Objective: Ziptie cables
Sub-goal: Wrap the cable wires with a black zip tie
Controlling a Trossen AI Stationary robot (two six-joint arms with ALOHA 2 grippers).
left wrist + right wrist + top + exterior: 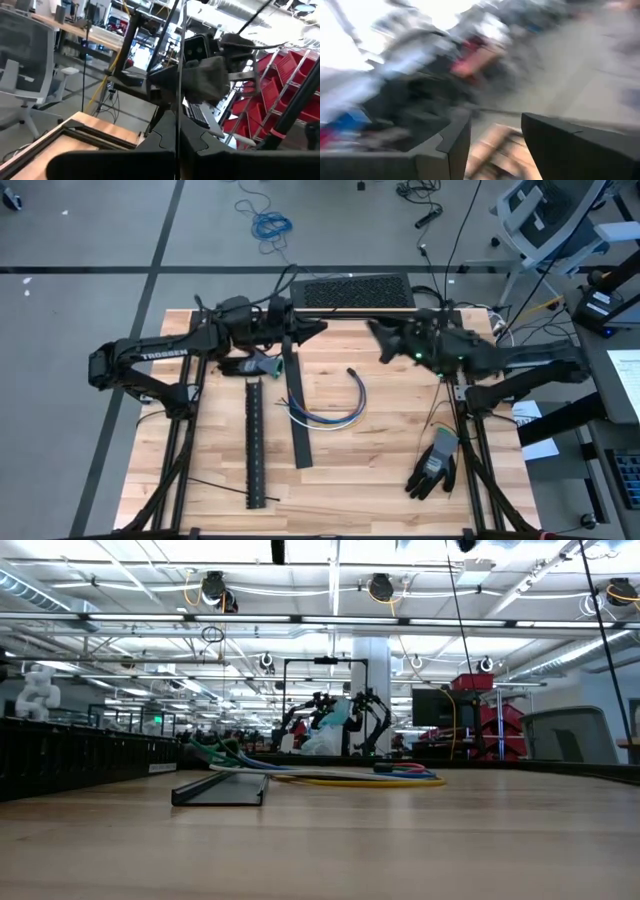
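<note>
The cables (330,408), a curved bundle of blue, white and yellow wires, lie flat on the wooden table's middle (340,776); no gripper touches them. My left gripper (322,328) hovers above the table's far part, pointing level toward the right, shut on a thin black zip tie (179,75). My right gripper (372,332) faces it from the right at about the same height. Its fingers stand open (496,135) with nothing between them. Neither gripper shows in the low view. My left gripper pinches the thin black zip tie between its two shut fingers (165,142). The strip runs along the seam between them and sticks out past the fingertips (179,100). The fingers come level from the table's left. The strip is clear of the table.
A black channel (297,420) and a black perforated strip (254,442) lie left of the cables. A loose zip tie (215,488) lies near the front left. A glove (435,465) lies front right, a keyboard (355,290) at the far edge, and a small grey-green object (256,366) under the left arm.
</note>
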